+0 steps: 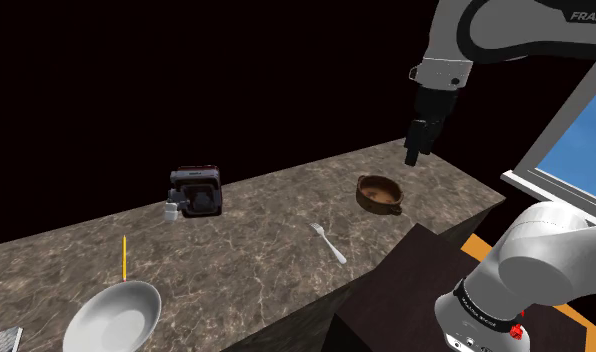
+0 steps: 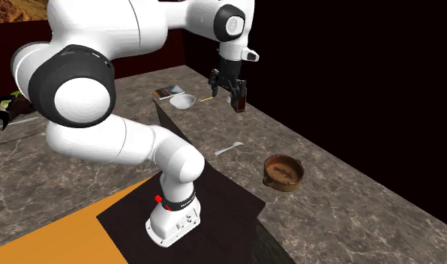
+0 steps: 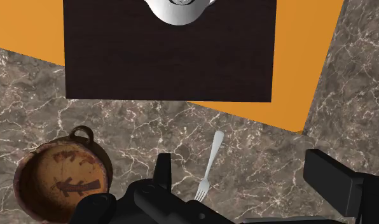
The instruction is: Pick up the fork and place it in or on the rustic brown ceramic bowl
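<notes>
Gotta drop the released, empty jaws down to the fork (image 1: pixel 327 243) just below centre of the shoulder view and pinch across its skinny handle.

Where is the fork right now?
In the shoulder view the fork lies flat on the marbled counter, to the lower left of the brown bowl, near the dark stand.

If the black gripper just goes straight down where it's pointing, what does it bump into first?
The gripper would likely land on the countertop right by the fork, which lies between its open fingers in the wrist view. Depth is unclear, so a finger might touch the tines first.
</notes>
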Robot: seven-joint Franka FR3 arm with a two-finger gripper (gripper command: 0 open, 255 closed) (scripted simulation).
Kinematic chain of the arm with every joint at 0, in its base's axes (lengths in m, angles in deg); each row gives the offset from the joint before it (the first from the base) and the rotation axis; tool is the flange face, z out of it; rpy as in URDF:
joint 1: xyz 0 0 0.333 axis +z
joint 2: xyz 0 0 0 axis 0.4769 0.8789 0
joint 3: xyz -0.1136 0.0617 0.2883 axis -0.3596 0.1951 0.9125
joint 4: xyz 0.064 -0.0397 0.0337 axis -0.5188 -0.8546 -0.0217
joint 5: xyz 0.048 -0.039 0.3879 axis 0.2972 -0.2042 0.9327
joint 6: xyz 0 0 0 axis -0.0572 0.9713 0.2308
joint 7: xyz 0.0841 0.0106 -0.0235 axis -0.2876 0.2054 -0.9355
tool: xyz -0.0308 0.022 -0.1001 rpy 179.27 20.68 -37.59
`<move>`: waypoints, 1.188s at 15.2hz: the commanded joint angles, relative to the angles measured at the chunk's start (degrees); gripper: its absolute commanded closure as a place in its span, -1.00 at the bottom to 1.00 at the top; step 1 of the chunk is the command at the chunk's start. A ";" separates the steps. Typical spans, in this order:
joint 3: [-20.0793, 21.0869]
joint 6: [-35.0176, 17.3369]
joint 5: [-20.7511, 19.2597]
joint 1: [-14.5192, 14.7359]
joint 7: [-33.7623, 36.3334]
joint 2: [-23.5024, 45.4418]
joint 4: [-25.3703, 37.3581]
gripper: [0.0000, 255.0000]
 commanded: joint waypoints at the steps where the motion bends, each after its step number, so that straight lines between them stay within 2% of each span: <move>1: 0.00 0.00 0.00 0.00 0.00 0.00 0.00 -1.00; 9: 4.56 -16.83 2.72 0.37 5.65 7.54 -9.04 -1.00; 18: 9.37 -37.17 4.58 0.63 12.02 24.07 -12.62 -1.00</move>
